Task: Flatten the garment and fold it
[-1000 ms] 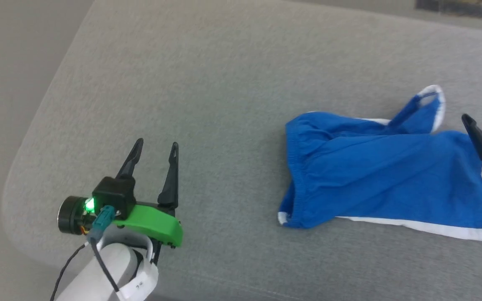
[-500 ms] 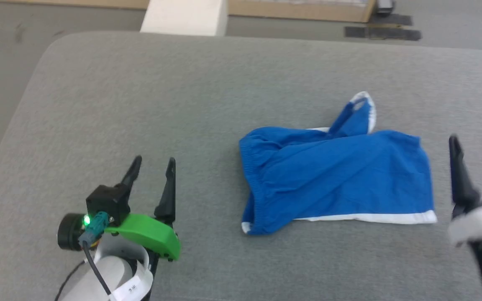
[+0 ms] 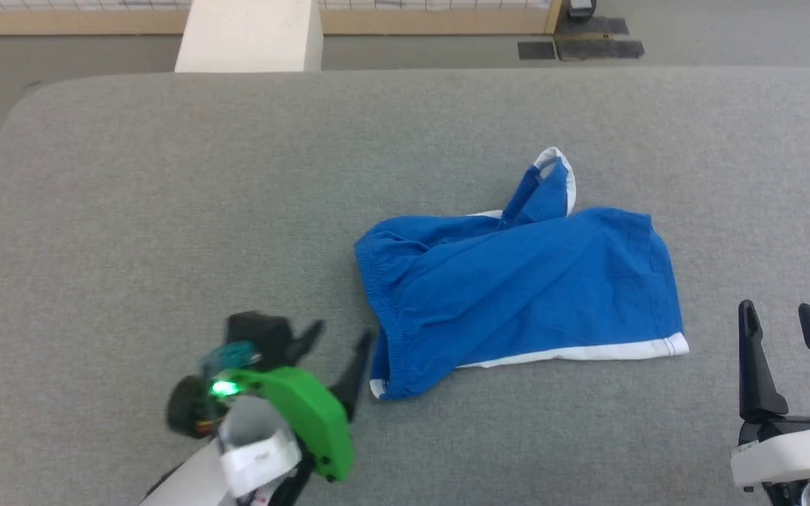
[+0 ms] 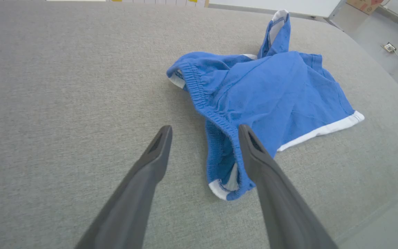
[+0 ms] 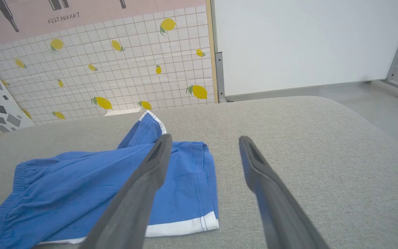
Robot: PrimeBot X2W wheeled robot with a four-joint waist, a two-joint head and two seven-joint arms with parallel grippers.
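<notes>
Head view: garment (image 3: 517, 295) lies rumpled mid-table (image 3: 131, 211), one leg flipped up at its far edge. Left gripper (image 3: 342, 332), blurred, sits just beside its waistband, seemingly apart; right gripper (image 3: 776, 309) near its hem corner. Left wrist view: jaws released, empty. Right wrist view: jaws spread, empty.

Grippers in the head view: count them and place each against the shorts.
2. The left gripper is lower left, close beside the waistband end of the shorts, jaws open. The right gripper is lower right, apart from the white-trimmed hem, jaws open.
</notes>
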